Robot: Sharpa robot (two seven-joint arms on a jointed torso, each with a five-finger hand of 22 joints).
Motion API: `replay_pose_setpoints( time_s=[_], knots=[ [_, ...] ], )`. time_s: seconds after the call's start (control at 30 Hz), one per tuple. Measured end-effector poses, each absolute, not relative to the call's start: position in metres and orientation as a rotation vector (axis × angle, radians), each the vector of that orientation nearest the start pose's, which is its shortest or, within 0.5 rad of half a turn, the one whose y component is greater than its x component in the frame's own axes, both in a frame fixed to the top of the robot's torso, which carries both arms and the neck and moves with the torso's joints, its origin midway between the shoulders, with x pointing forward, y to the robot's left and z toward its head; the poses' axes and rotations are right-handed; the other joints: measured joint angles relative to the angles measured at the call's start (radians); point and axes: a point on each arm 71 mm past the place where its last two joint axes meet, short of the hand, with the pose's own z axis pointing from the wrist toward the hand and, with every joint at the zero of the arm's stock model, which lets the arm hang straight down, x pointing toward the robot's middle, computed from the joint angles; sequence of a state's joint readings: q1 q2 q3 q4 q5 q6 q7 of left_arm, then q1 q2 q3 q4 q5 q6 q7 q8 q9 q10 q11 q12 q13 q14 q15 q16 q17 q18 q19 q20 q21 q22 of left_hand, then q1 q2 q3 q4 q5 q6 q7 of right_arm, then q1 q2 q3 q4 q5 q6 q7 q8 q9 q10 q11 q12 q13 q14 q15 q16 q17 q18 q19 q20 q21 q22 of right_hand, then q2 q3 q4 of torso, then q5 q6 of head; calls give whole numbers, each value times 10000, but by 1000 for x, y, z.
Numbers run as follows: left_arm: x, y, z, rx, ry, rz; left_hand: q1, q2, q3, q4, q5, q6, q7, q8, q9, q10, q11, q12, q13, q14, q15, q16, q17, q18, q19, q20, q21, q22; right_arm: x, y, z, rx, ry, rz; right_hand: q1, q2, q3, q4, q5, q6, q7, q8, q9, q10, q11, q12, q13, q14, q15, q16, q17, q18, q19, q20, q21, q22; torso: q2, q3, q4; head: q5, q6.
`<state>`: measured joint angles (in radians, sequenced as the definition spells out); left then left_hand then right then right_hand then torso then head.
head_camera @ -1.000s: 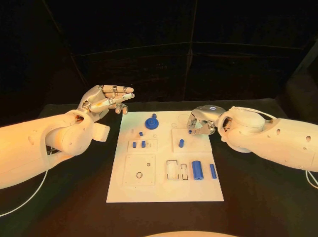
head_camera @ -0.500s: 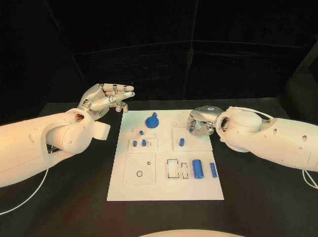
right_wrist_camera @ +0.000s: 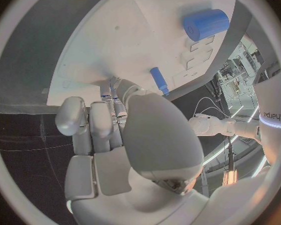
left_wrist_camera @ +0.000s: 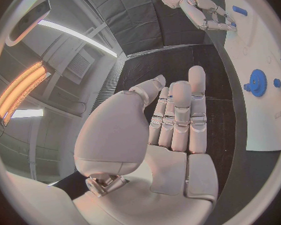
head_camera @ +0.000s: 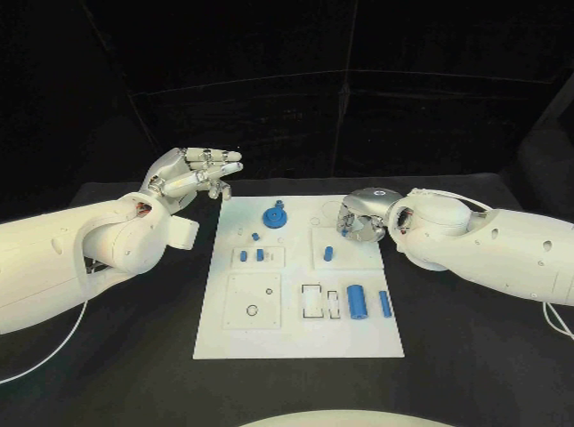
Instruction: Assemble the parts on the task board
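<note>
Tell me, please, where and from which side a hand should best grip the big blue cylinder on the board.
Probably across its round sides at mid-length, coming from above: the big blue cylinder lies flat on the task board, long axis running away from the robot.

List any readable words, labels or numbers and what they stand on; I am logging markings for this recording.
"sharpa", on the white arm seen sideways at the edge of the right wrist view.
No readable text on the task board or its blue parts.
</note>
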<state>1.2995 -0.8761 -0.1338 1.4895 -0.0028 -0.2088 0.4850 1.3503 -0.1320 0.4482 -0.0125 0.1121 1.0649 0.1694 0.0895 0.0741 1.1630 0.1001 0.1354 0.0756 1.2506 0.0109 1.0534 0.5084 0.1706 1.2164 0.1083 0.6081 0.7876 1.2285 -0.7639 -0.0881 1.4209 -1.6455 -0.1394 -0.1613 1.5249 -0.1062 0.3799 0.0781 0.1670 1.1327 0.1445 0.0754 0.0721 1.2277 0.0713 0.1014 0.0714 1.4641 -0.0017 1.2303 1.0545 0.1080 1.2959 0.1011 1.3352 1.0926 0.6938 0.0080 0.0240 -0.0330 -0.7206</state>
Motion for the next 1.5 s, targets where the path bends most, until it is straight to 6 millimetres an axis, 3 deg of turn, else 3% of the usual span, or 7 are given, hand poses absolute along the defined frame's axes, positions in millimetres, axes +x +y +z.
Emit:
replay_pose_setpoints(
  time_s=[0.17,0.57,0.77,1.07,1.2,1.27,1.5],
  knots=[
    [499,233,-159,-9875,13791,-16058,30,31,0,0,0,0,0,0,0,0,0,18,0,0,0,0,0,-1,-22,23,-41,-10,499,-189,-205,-3862,17710,4301,-107,109,366,-226,-213,256,-80,61,33,237,-59,60,46,12,-96,0,-66,1,141,-116,177,308,-5,1,0,0,-4],
    [501,236,-159,-9911,13768,-15967,42,42,-41,-41,0,-38,37,0,0,-72,0,41,-1,-34,36,-38,-51,-4,-28,28,-40,-27,491,-191,-200,-3671,17090,4349,-185,185,591,-403,-222,300,-73,61,78,284,-107,52,68,28,-112,0,-66,2,214,-119,282,506,-15,3,-12,-18,-7],
    [502,237,-160,-9927,13770,-15933,42,42,-41,-41,0,-38,37,0,-9,-110,37,41,-1,-34,36,-40,-77,-5,-28,28,-78,-37,486,-195,-195,-3501,16709,4449,-455,9,628,-440,-272,351,-123,58,76,287,-109,53,94,28,-112,24,-65,3,247,-86,321,566,-17,3,-28,-42,-10],
    [503,240,-160,-9958,13767,-15868,42,42,-68,-68,0,-75,73,0,-9,-107,35,41,-1,-34,36,-40,-104,-6,-28,28,-78,-47,469,-198,-186,-3321,16386,4870,-541,11,630,-443,-329,350,-124,56,76,341,-89,57,86,28,-112,36,-65,4,284,-122,321,603,-18,0,-5,-65,-31],
    [503,240,-160,-9968,13770,-15853,42,42,-68,-68,0,-75,73,0,-8,-107,35,41,-1,-55,57,-40,-110,-7,-28,28,-77,-47,458,-191,-177,-3316,16186,5312,-541,11,630,-443,-329,349,-124,49,81,340,-89,57,86,28,-112,36,-65,-6,284,-122,350,625,-18,-6,-3,-29,-39],
    [503,240,-160,-9970,13774,-15854,42,42,-68,-68,0,-75,73,0,-8,-107,35,41,-1,-70,72,-40,-131,-8,-28,28,-77,-47,453,-184,-173,-3358,16079,5561,-541,11,630,-444,-329,349,-124,48,83,340,-89,57,86,28,-112,36,-65,-158,284,-122,359,625,-19,-8,-2,-8,-35],
    [504,240,-161,-9970,13788,-15862,42,42,-68,-68,0,-75,73,0,-8,-107,35,41,-1,-69,72,-40,-131,-10,-28,28,-77,-46,441,-159,-165,-3555,15840,6349,-541,10,630,-444,-330,343,-128,46,83,339,-89,57,86,28,-112,36,-64,-156,284,-122,358,639,-18,-17,17,88,-17]
  ],
)
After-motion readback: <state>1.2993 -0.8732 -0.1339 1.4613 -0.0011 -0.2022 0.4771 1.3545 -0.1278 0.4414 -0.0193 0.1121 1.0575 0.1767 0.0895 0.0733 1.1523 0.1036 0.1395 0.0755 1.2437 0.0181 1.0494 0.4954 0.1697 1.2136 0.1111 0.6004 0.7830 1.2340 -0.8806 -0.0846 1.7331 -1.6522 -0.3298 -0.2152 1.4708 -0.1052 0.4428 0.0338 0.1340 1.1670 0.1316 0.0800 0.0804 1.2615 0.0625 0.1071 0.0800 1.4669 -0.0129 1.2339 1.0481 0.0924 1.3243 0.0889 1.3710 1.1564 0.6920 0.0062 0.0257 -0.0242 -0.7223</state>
